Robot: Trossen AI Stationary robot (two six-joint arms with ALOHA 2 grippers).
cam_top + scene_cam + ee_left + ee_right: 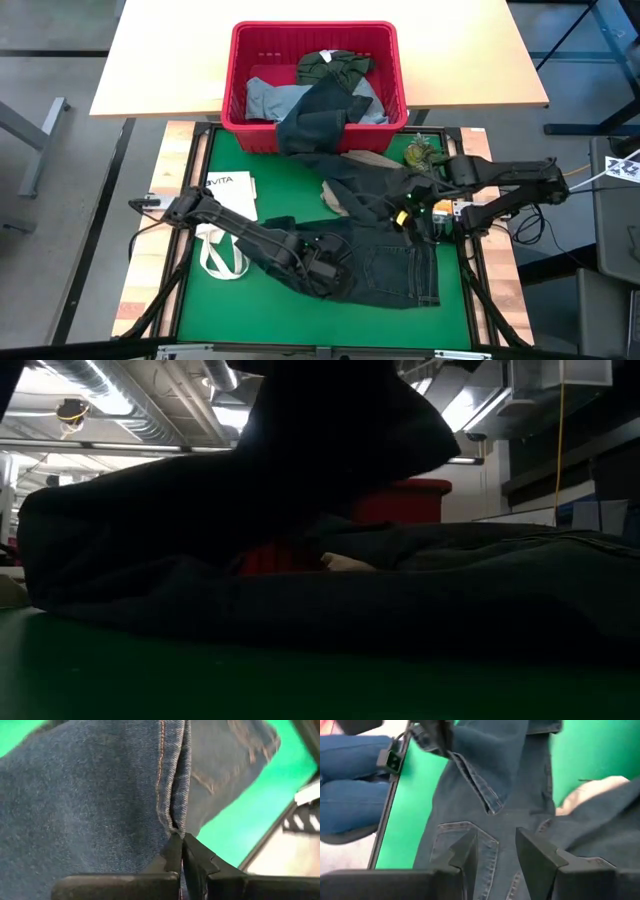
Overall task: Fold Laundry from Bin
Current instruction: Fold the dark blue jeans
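Note:
Dark navy jeans [395, 270] lie spread on the green mat [270, 180]. One leg [320, 115] runs up over the rim of the red bin [240, 90]. The bin holds a dark olive-green piece [335, 65] and a grey piece [270, 100]. A beige piece [335, 197] shows under the jeans. My left gripper [325, 268] is shut on the jeans near their left edge. My right gripper [495, 852] hovers open above the jeans at the mat's right, with nothing between its fingers. In the low view dark cloth [300, 560] hides both grippers. My left gripper pinches a stitched seam edge of the jeans [176, 827] between its two fingertips [172, 852]. The fingers slant down from the table's left. That edge is raised off the mat and a flap [480, 780] hangs below the fingers, while the rest of the jeans lies flat.
A white tote bag [222, 250] with looped straps lies at the mat's left, under my left arm. A small green spiky plant sits at the mat's far right corner. The bin stands at the edge of a wooden table [150, 60].

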